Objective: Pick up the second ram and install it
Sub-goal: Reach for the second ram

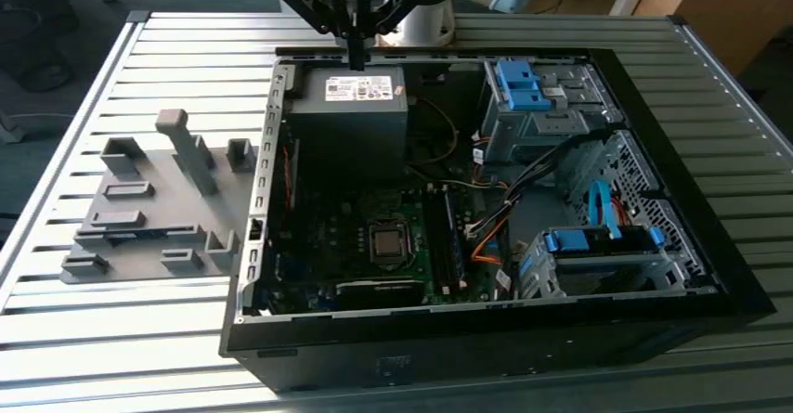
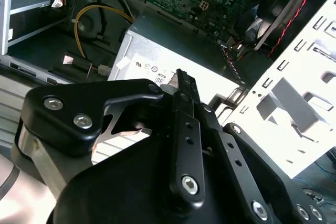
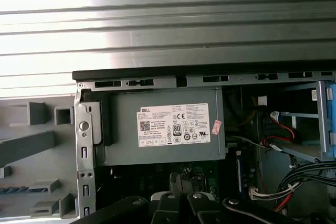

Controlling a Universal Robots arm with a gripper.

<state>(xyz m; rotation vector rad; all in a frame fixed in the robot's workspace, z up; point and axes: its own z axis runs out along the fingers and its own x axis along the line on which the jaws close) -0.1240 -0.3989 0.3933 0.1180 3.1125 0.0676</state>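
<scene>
- Slatted metal table (image 1: 99, 339) carried the whole job: an open computer case (image 1: 496, 348) and, just beside it toward the exterior view's left, a grey fixture plate (image 1: 162, 207) studded with holder blocks.
- The gripper (image 1: 357, 58) hung over the far rim of the case, with the power supply (image 1: 353, 107) directly beneath its tip and clear air between the two.
- Its fingers (image 2: 181, 98) were pressed together into one narrow point, and nothing showed pinched between them (the second wrist view gave the plainest look at this).
- Off to the gripper's side and well apart from it, in the first wrist view, a thin strip with a blue-green edge stood in one of the plate's holders; I took that to be the second ram (image 3: 23, 188), though it was seen edge-on and partly cut off.
- The motherboard (image 1: 371, 237) lay lower in the case, past the power supply from the gripper, with its long slots running alongside the processor socket.
- Judged from this, the work stood at the very start of the pick: nothing grasped, and the arm nowhere near the stick.
- A pick would have called for the fingers to spread, for travel across to the plate, and for squaring the pads to the stick's flat faces, since a thin board forgives little tilt.
</scene>
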